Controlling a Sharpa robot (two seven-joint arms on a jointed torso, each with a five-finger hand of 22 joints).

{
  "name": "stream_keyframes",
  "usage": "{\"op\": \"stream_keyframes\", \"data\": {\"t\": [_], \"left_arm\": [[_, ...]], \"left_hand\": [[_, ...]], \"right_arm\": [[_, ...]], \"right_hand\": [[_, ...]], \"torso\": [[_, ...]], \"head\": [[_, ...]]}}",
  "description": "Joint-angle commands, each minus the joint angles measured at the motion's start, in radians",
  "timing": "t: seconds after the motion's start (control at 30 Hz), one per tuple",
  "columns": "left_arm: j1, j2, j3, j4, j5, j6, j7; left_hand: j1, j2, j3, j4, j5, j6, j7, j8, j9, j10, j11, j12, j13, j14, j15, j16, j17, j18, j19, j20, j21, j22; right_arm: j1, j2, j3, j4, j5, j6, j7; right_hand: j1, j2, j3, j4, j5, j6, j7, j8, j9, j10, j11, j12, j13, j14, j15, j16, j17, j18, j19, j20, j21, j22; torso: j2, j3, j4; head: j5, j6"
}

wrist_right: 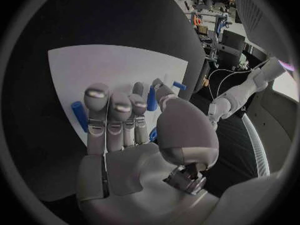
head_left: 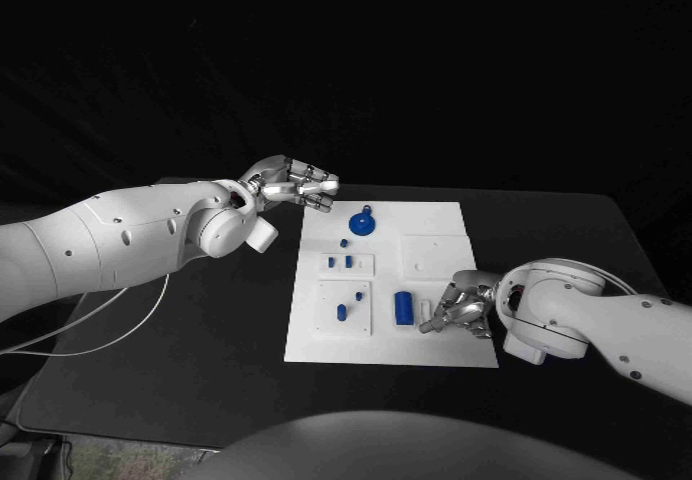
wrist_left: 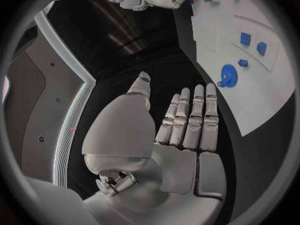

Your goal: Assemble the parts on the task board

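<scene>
Head view: white flat rectangular task board point(head_left: 433, 225) lies mid-surface on the matte black surface point(head_left: 188, 370). Blue parts on it: a round disc-shaped part with a tab point(head_left: 362, 224) near the far edge, small pegs point(head_left: 340, 262) in a raised white block, an oblong part point(head_left: 404, 309) near the right hand. Left hand point(head_left: 296, 185), silver and segmented, hovers off the board's far-left corner, fingers close together and slightly curled, holding nothing; left wrist view confirms flat palm and shows the disc's ribbed rim point(wrist_left: 228, 76). Right hand point(head_left: 459, 305) sits over the board's near-right edge; right wrist view shows its fingers point(wrist_right: 109, 117) curled over the board, grasp cannot be told
</scene>
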Motion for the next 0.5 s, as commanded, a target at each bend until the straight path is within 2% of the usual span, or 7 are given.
{"op": "stream_keyframes", "data": {"t": [0.03, 0.13, 0.17, 0.27, 0.33, 0.4, 0.5], "left_arm": [[0.0, 0.001, 0.001, -0.001, -0.001, 0.013, 0.007], [0.0, 0.001, 0.001, -0.002, -0.001, 0.009, 0.008], [0.0, 0.001, 0.001, -0.002, -0.001, 0.006, 0.01], [0.0, 0.0, 0.001, -0.001, -0.001, 0.002, 0.012], [0.0, -0.001, 0.001, 0.001, -0.001, -0.004, 0.011], [0.0, -0.002, 0.001, 0.004, -0.002, -0.019, 0.009], [0.0, -0.004, 0.0, 0.008, -0.008, -0.035, 0.005]], "left_hand": [[0.002, 0.008, 0.0, -0.006, -0.004, 0.003, 0.003, -0.001, -0.001, 0.002, 0.002, -0.004, 0.001, -0.004, 0.002, -0.001, 0.0, -0.009, -0.007, -0.001, 0.001, 0.001], [0.003, 0.01, 0.0, -0.01, -0.002, 0.015, 0.008, 0.0, 0.0, 0.01, 0.006, -0.004, 0.001, -0.001, 0.001, -0.001, 0.0, -0.01, -0.008, -0.002, 0.001, 0.001], [0.002, 0.01, -0.001, -0.011, -0.002, 0.017, 0.009, 0.0, 0.0, 0.011, 0.007, -0.004, 0.0, -0.001, 0.001, -0.001, 0.0, -0.011, -0.01, -0.002, 0.0, 0.0], [0.002, 0.015, -0.002, -0.018, 0.0, 0.029, 0.012, 0.0, 0.0, 0.02, 0.009, -0.004, 0.0, 0.007, -0.003, -0.001, 0.0, -0.014, -0.01, -0.005, 0.001, 0.001], [-0.001, 0.022, -0.003, -0.025, 0.002, 0.039, 0.013, 0.0, 0.0, 0.025, 0.009, -0.004, 0.0, 0.016, -0.006, -0.001, 0.0, -0.017, -0.008, -0.007, 0.002, 0.001], [-0.003, 0.028, -0.005, -0.032, 0.002, 0.071, 0.012, 0.004, 0.002, 0.046, 0.007, -0.004, 0.001, 0.056, -0.019, 0.005, 0.004, -0.02, 0.005, -0.017, 0.009, 0.004], [-0.01, 0.037, -0.011, -0.044, 0.004, 0.099, 0.014, 0.003, 0.003, 0.096, 0.002, -0.004, 0.001, 0.135, -0.047, 0.037, 0.009, -0.031, 0.046, -0.046, 0.033, 0.014]], "right_arm": [[0.0, -0.017, 0.01, 0.006, 0.007, -0.033, 0.081], [0.0, -0.044, 0.035, 0.003, 0.004, -0.046, 0.111], [0.0, -0.059, 0.049, -0.001, 0.002, -0.041, 0.128], [0.0, -0.089, 0.075, -0.015, -0.01, -0.034, 0.146], [0.001, -0.105, 0.085, -0.026, -0.026, -0.028, 0.146], [0.001, -0.12, 0.092, -0.037, -0.055, -0.009, 0.133], [0.001, -0.134, 0.098, -0.047, -0.11, 0.028, 0.088]], "right_hand": [[0.012, 0.01, 0.003, 0.003, 0.008, -0.018, 0.009, -0.003, -0.09, -0.004, 0.008, -0.004, 0.0, 0.0, 0.005, -0.005, 0.002, -0.007, 0.052, 0.003, -0.005, -0.001], [0.014, 0.042, 0.019, -0.021, 0.002, -0.033, 0.02, -0.005, -0.211, -0.004, 0.012, -0.003, -0.001, 0.0, 0.007, -0.005, 0.003, -0.004, 0.052, 0.007, -0.002, 0.0], [0.041, 0.077, 0.067, -0.054, -0.032, -0.046, 0.025, -0.007, -0.282, -0.003, 0.014, 0.002, 0.002, 0.002, 0.009, -0.004, 0.004, -0.004, 0.052, 0.009, 0.001, 0.001], [0.039, 0.091, 0.139, -0.122, -0.01, -0.044, 0.033, -0.008, -0.444, 0.001, 0.022, 0.009, 0.004, 0.003, 0.02, -0.001, 0.004, -0.005, 0.052, 0.019, 0.011, 0.008], [0.017, 0.093, 0.147, -0.145, -0.016, -0.025, 0.034, -0.005, -0.509, 0.003, 0.021, 0.012, 0.004, 0.003, 0.021, 0.003, 0.004, -0.004, 0.052, 0.02, 0.014, 0.011], [0.012, 0.087, 0.139, -0.145, -0.005, 0.002, 0.022, 0.005, -0.5, 0.013, 0.015, 0.036, 0.017, 0.006, 0.019, 0.01, 0.008, -0.006, 0.053, 0.02, 0.022, 0.014], [-0.006, 0.058, 0.141, -0.116, 0.015, 0.014, 0.013, 0.005, -0.418, 0.026, 0.009, 0.079, 0.048, 0.006, 0.016, 0.024, 0.017, -0.014, 0.053, 0.015, 0.034, 0.021]], "torso": [[0.0, -0.0003, -0.001], [-0.001, -0.0003, -0.0006], [-0.001, -0.0004, 0.0002], [-0.001, -0.0007, 0.0003], [-0.001, -0.0003, -0.0003], [0.0, -0.0001, -0.0009], [-0.001, -0.0004, -0.0019]], "head": [[-0.002, 0.0], [-0.006, 0.001], [-0.009, 0.003], [-0.017, 0.007], [-0.021, 0.01], [-0.023, 0.014], [-0.031, 0.017]]}}
